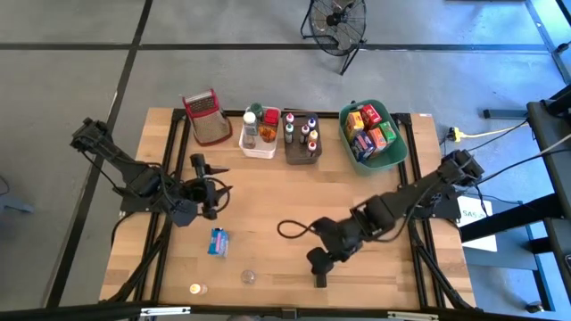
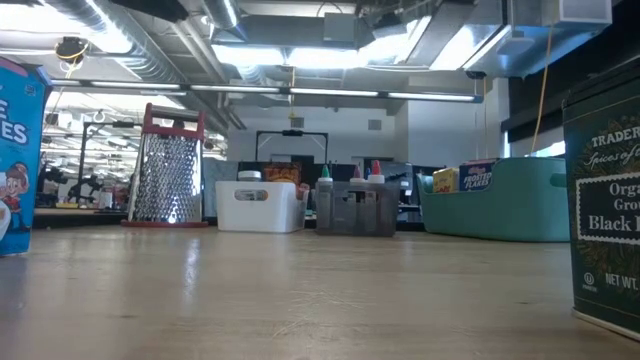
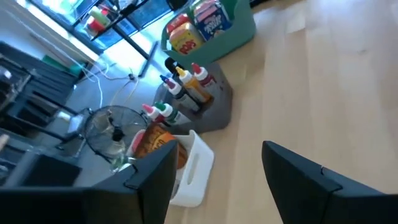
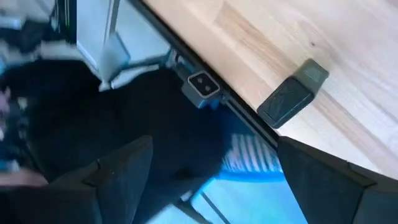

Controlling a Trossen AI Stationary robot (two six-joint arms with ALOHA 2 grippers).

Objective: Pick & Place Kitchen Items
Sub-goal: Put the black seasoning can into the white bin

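My left gripper [image 1: 212, 176] hovers open over the table's left part and holds nothing; its wrist view looks past the open fingers [image 3: 217, 180] toward the bins. My right gripper [image 1: 318, 260] is open over the near middle of the table. A dark green tin [image 1: 319, 280] stands upright by the near edge, just beyond the fingers [image 4: 292, 99], untouched. That tin stands large at the right of the low view [image 2: 605, 200]. A blue box [image 1: 218, 241] lies between the arms, also at the left of the low view [image 2: 15, 150]. A small clear jar [image 1: 248, 277] and a small round item [image 1: 195, 289] rest near the near edge.
Along the far edge stand a red-framed metal grater [image 1: 205, 116], a white bin [image 1: 258, 134] with jars, a grey bin [image 1: 302, 138] with bottles, and a green bin [image 1: 373, 134] with boxes. A black cable loop [image 1: 290, 230] hangs by the right arm. Bare wood lies mid-table.
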